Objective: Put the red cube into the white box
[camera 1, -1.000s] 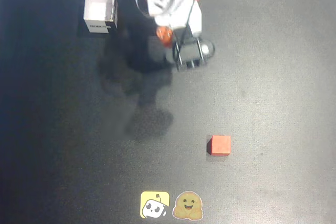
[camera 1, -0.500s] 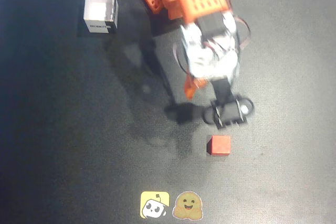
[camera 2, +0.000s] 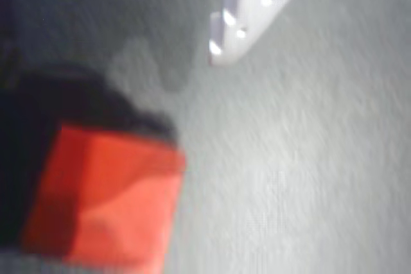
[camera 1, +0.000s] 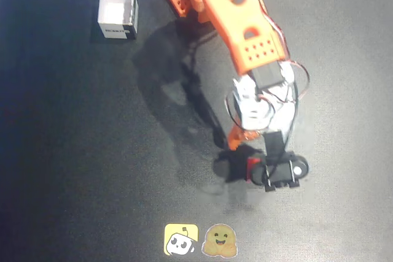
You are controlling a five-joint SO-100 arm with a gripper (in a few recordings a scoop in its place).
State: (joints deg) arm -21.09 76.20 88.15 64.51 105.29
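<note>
One red cube [camera 1: 252, 169] beneath the fingers [camera 1: 277, 183], well apart from white box [camera 1: 116, 11]

The overhead view looks straight down on the whole dark table [camera 1: 73, 151] from high up — the wrist view sits low and close; both share the red cube [camera 1: 252, 168]

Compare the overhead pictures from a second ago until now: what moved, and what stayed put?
The arm swung from the top of the picture down toward the bottom, bringing the gripper over the red cube, which is not lifted. The white box, the cube and the two stickers stayed where they were.
</note>
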